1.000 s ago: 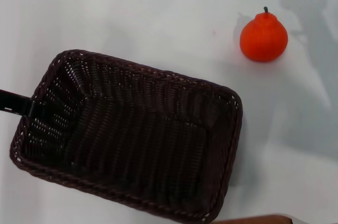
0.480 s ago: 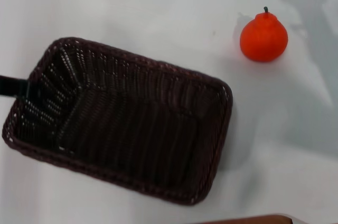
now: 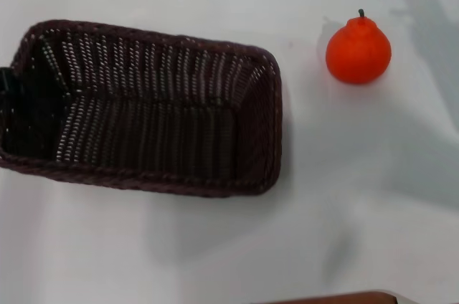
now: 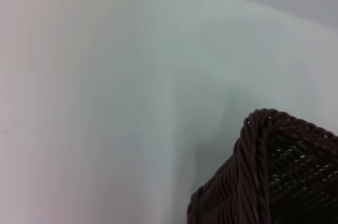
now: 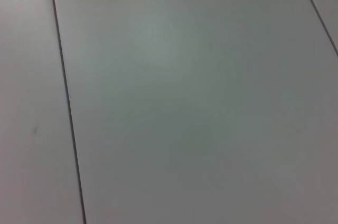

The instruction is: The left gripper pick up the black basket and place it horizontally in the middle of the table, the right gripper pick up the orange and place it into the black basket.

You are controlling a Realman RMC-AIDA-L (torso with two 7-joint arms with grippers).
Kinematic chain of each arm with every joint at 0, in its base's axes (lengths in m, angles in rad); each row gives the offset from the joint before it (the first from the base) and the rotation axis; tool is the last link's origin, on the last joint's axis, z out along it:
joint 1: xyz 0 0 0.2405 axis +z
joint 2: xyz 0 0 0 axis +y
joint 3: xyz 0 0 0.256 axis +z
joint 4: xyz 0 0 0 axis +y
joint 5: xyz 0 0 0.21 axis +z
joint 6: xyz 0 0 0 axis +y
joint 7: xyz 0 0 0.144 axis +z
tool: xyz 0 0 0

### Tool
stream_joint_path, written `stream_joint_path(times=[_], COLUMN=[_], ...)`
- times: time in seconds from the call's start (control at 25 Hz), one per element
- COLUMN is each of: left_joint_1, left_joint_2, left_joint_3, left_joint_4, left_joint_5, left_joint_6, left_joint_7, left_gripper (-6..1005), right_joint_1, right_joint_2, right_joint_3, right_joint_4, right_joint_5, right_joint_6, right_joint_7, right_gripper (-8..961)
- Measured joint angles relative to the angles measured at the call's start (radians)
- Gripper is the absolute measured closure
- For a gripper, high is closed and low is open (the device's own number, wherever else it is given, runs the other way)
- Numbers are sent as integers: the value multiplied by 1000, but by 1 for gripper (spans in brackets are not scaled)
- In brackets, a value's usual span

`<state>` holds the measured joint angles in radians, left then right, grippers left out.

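The black basket (image 3: 143,110) lies lengthwise across the left half of the white table (image 3: 237,261), open side up and empty. A soft shadow under its near side suggests it hangs a little above the table. The narrow black tip of my left gripper (image 3: 6,82) shows at the basket's left end, gripping the rim. A corner of the basket also shows in the left wrist view (image 4: 274,176). The orange (image 3: 358,49) stands upright on the table to the far right of the basket, well apart from it. My right gripper is out of view.
A brown edge (image 3: 337,298) shows at the bottom of the head view. Bare white table lies between the basket and the orange. The right wrist view shows only a pale surface with thin dark seams (image 5: 66,97).
The basket has moved left and away from me and turned from slanted to level across the view. The left gripper's tip moved with it. The orange has not moved.
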<state>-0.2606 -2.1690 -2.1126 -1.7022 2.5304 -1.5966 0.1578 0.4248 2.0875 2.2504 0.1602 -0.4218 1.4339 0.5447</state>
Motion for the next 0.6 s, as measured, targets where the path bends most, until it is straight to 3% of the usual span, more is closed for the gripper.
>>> stream_joint_path(times=[0.24, 0.6], left_joint_1=[93, 247], left_joint_2=[-4, -6], left_joint_3=[23, 147], left_joint_4=[-16, -7], left_joint_5=[-99, -229], left_joint_6=[69, 246], left_joint_7=[-73, -117], left_gripper=[827, 798], right_joint_1=[10, 19], right_joint_2=[-2, -1], right_joint_3=[0, -5], right_joint_4=[37, 53], right_joint_5=[0, 0], right_joint_6=[-44, -58], right_joint_7=[0, 0], right_gripper=[508, 508])
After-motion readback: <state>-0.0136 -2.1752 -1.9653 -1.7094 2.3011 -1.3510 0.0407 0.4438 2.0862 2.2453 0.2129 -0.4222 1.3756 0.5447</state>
